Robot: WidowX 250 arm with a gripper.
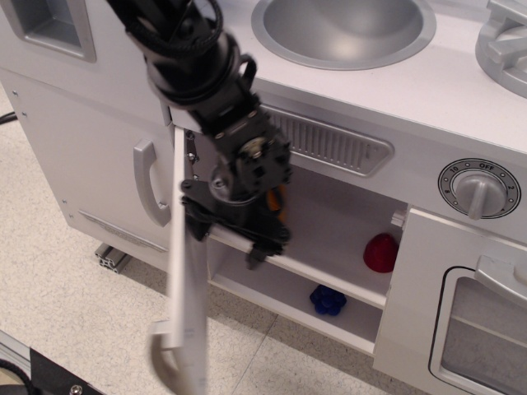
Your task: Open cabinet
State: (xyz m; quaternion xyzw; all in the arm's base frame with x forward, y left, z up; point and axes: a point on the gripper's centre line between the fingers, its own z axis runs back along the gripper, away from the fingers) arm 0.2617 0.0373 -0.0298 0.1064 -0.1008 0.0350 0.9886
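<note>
The cabinet door (pixel 188 280) is swung far out and I see it almost edge-on, its grey loop handle (pixel 165 355) blurred at the bottom. The cabinet (pixel 329 239) stands open and shows two shelves. My black gripper (pixel 230 234) reaches down in front of the opening, right against the inner face of the door near its hinge side. Its fingers are dark and bunched together, so I cannot tell whether they are open or shut. Nothing shows between them.
A red object (pixel 380 253) sits on the upper shelf, a blue one (pixel 328 299) on the lower, something orange (pixel 281 200) behind the gripper. The taller door with grey handle (pixel 148 183) is at left. The knob (pixel 478 191) and oven door (pixel 482 329) are at right, the sink (pixel 346 25) on top.
</note>
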